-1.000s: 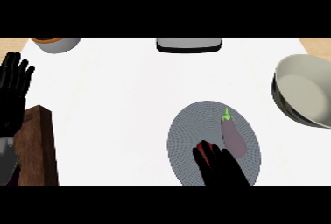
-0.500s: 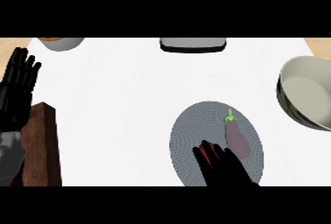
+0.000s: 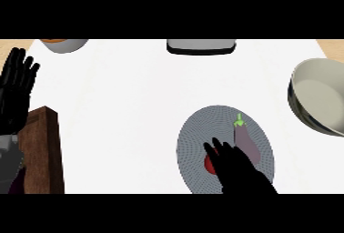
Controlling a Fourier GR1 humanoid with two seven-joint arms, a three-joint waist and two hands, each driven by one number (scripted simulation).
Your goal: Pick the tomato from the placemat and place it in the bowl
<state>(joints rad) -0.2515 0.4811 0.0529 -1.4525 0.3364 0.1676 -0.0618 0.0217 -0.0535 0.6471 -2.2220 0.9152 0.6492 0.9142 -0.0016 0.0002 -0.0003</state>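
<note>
A round grey placemat (image 3: 201, 123) lies right of the counter's middle. On it a red tomato (image 3: 209, 164) peeks out at the left of my right hand (image 3: 235, 168), which lies flat over it with straight fingers and hides most of it. A purple eggplant (image 3: 246, 140) with a green stem lies on the mat just right of that hand. The pale bowl (image 3: 316, 93) sits at the right edge, cut off by the view. My left hand (image 3: 15, 91) rests open, fingers up, at the far left.
A brown wooden block (image 3: 42, 150) stands at the lower left beside my left forearm. A grey tray with a dark rim (image 3: 201, 45) sits at the back middle. A small bowl with something orange (image 3: 64, 44) shows at the back left.
My right hand has stayed over the tomato but shifted a little forward and right. The whole scene has slid slightly right and down in view. The left hand has not changed pose.
</note>
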